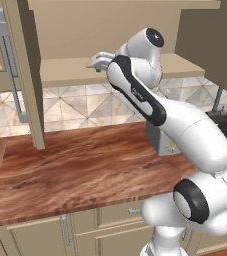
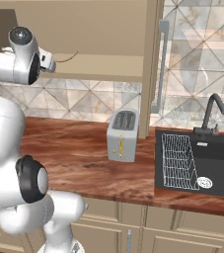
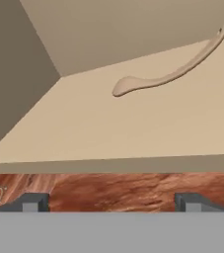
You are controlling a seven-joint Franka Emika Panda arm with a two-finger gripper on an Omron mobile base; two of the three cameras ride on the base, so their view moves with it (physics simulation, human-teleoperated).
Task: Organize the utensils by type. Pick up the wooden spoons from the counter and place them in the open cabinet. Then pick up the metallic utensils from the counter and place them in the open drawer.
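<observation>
We see the glossy reddish-brown wood-grain counter (image 1: 80,165) under the open beige cabinet (image 3: 133,133), a silver toaster (image 2: 122,135) standing on it. On the cabinet shelf lies the small tan curved-handled wooden spoon (image 3: 168,76), apart from the gripper (image 3: 111,201). Its dark jaws stand spread wide at the shelf edge, gripping nothing.

Your view: warm browns and beiges.
Pale tan wooden spoon (image 3: 168,76) on a beige cabinet shelf (image 3: 108,128); glossy reddish-brown wood-grain counter (image 1: 85,165); silver toaster (image 2: 122,135); black sink (image 2: 217,163).

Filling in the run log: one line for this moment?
wooden spoon: lying on cabinet shelf | hand: open, empty, at shelf edge | counter: below
</observation>
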